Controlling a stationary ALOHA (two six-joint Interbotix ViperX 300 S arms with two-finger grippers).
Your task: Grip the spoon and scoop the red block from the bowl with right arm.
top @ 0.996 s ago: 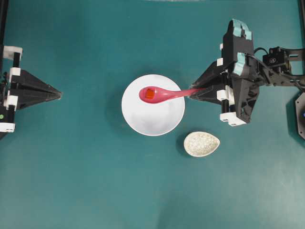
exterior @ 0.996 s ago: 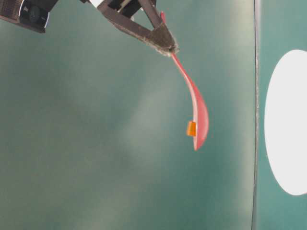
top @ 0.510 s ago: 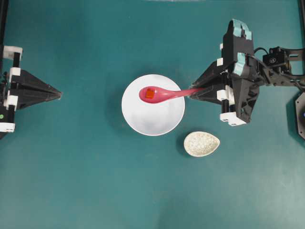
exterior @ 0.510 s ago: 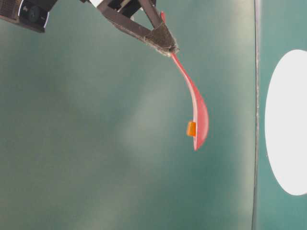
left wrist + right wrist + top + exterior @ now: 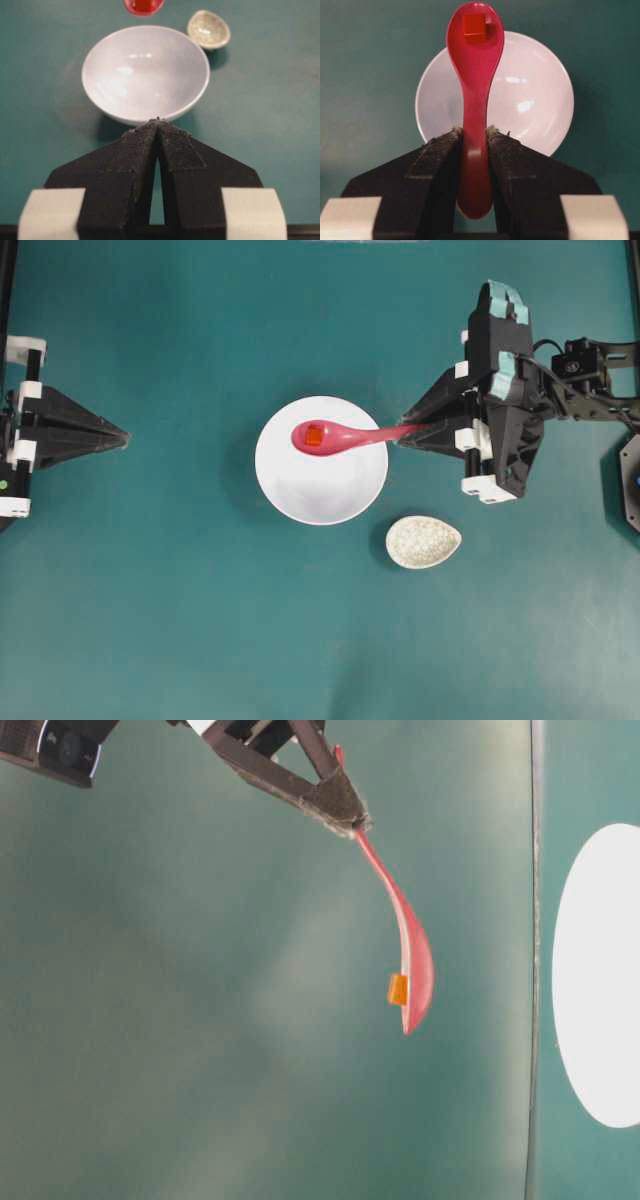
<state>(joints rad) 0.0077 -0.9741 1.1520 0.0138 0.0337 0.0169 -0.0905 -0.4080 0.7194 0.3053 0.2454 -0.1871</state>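
- On a plain teal tabletop (image 5: 180, 620): white bowl (image 5: 320, 485), speckled dish (image 5: 423, 541).
- Right gripper (image 5: 474, 135) clamps spoon (image 5: 345, 437) carrying 1 red block (image 5: 314, 436), apparently above bowl.
- Left gripper (image 5: 158, 125) closed, holding nothing.

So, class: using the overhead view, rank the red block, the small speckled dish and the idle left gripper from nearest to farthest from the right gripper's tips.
Measured from the right gripper, shut on the spoon:
1. Red block, in the spoon's scoop over the white bowl, left of the tips in this view.
2. Speckled dish, below them; close to the block's distance, seemingly slightly farther.
3. Left gripper, at the far left edge.
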